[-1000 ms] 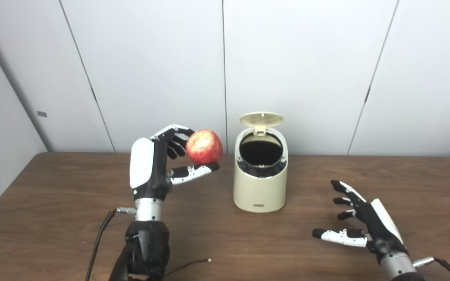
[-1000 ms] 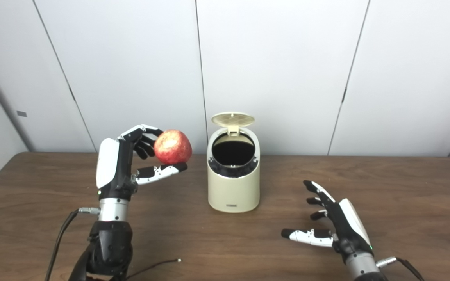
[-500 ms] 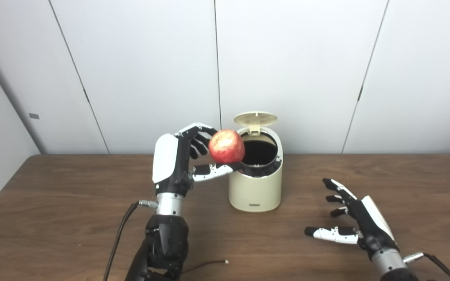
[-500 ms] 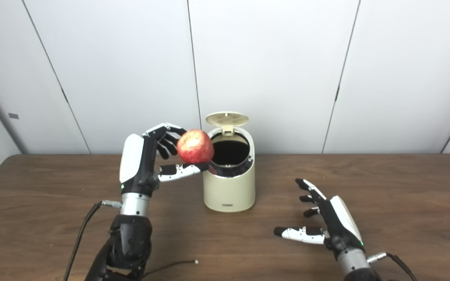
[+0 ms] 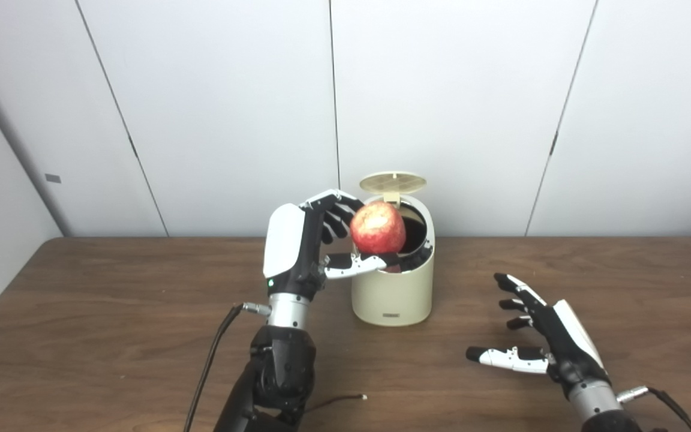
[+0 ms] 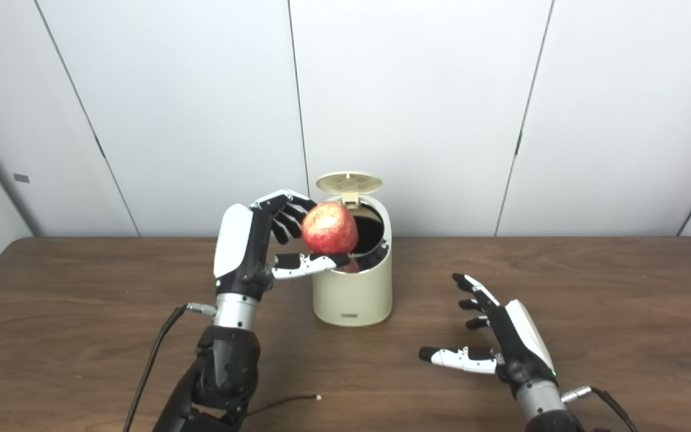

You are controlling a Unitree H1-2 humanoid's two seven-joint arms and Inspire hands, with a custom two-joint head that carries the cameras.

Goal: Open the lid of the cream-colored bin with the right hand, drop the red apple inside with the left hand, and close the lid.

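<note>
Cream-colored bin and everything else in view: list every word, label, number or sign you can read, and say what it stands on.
No text can be read in either view.
Cream-colored bin: a small dark mark low on its front, probably a brand, too small and blurred to read.
Wall: a small grey tag at left, with no legible writing.
Red apple, lid, left robot hand, right robot hand, table: no lettering visible.
</note>
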